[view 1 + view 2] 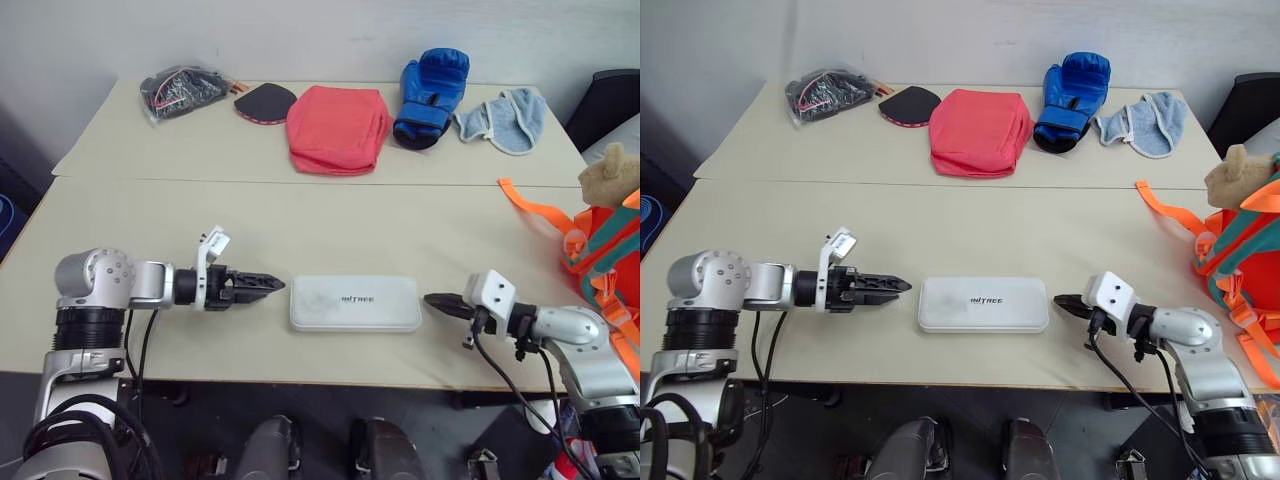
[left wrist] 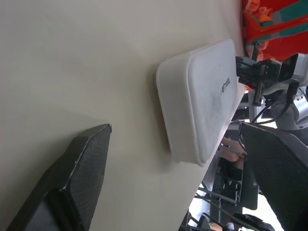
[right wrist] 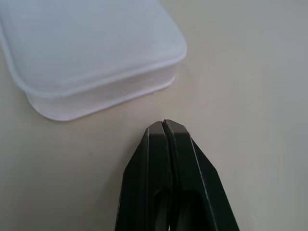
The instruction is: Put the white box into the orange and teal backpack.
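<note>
The white box (image 1: 355, 303) lies flat near the table's (image 1: 200, 215) front edge, between both grippers, not yet gripped. The left gripper (image 1: 268, 285) has its fingers spread wide, empty; the right gripper (image 1: 440, 300) is pinched closed, empty. The backpack (image 1: 605, 255) sits far right. Next, I judge, the arms must clamp the box's ends. Its lettering reads roughly "UNITREE".
</note>
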